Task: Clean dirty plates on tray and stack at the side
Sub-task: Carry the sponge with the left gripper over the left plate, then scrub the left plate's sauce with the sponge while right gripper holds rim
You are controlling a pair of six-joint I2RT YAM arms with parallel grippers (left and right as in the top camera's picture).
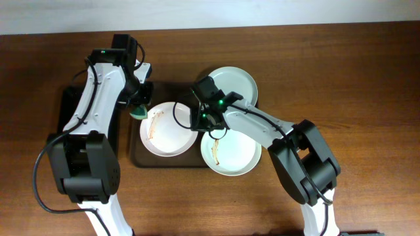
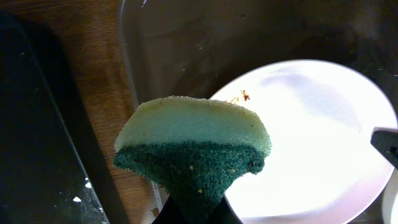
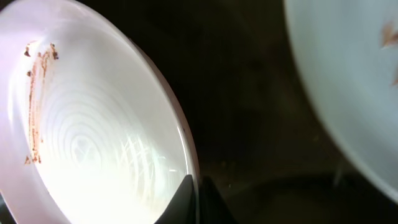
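**Sponge over the smeared plate, rim pinched from the other side**

We see the smeared plate lying in the left half of the tray, just left of the frame's centre in the overhead view. A thin brown streak curves along its left inner edge. The second plate sits lower right of it, also marked with brown, and it overhangs the tray's right edge. The third plate lies toward the upper right, its top reaching past the tray's far rim, and we make out no smear on it from above.

The right gripper meets the smeared plate at its right rim. In the right wrist view its two fingers come together to a point on that rim, so we read it as pinching the plate. The left gripper hangs at the plate's upper left edge, clamped on a sponge with a pale top and a dark green scouring layer. In the left wrist view the sponge stands in front of the plate's near rim, and we cannot tell whether it touches.

A narrow black tray lies left of the big one, partly under the left arm, and everything rests on a brown wooden table.
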